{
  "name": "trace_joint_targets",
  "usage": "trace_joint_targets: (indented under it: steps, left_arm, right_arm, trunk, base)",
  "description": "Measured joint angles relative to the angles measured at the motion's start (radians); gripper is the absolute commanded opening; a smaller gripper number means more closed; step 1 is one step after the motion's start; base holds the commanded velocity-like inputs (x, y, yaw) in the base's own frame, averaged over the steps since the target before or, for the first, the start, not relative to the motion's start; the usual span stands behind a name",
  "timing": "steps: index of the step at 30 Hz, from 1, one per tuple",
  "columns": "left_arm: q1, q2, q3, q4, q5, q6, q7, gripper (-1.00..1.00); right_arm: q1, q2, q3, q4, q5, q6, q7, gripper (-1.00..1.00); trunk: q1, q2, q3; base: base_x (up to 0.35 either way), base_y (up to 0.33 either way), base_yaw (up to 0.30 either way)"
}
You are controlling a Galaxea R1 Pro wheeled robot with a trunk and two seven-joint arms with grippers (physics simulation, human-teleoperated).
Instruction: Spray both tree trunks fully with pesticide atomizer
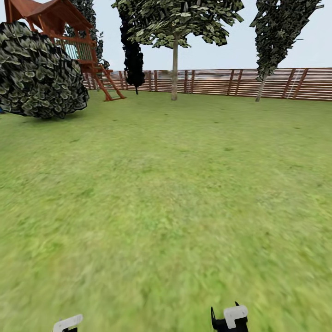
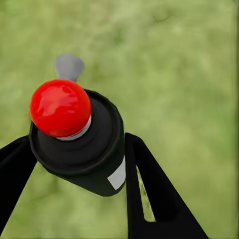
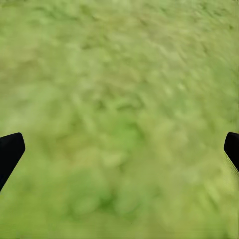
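Note:
My left gripper [image 2: 74, 145] is shut on the pesticide atomizer [image 2: 84, 149], a black can with a red ball top and a grey nozzle, held over grass. My right gripper [image 3: 122, 144] is open with only lawn between its black fingertips [image 3: 11, 149]. In the head view, a tree with a straight bare trunk [image 1: 174, 69] stands far ahead at the fence. A second tree [image 1: 262, 85] with a thin, slightly leaning trunk stands to the right of it. Both arms' white wrist parts [image 1: 68, 323] peek in at the bottom edge.
A wide green lawn [image 1: 166, 193] stretches ahead to a brown slat fence [image 1: 230, 82]. A big dark bush [image 1: 39, 74] and a red wooden play tower [image 1: 69, 27] stand at the far left. A black column-shaped conifer [image 1: 133, 60] stands by the fence.

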Motion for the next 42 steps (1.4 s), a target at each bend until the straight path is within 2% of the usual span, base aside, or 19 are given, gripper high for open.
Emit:
trace_joint_targets:
  steps: [42]
  left_arm:
    - [0.0,-0.001,-0.001,0.0,-0.001,-0.003,-0.001,-1.0]
  right_arm:
    - [0.0,0.0,0.0,0.0,0.0,0.0,0.0,1.0]
  trunk:
    - [0.0,0.0,0.0]
  base:
    - [0.34,0.0,0.0]
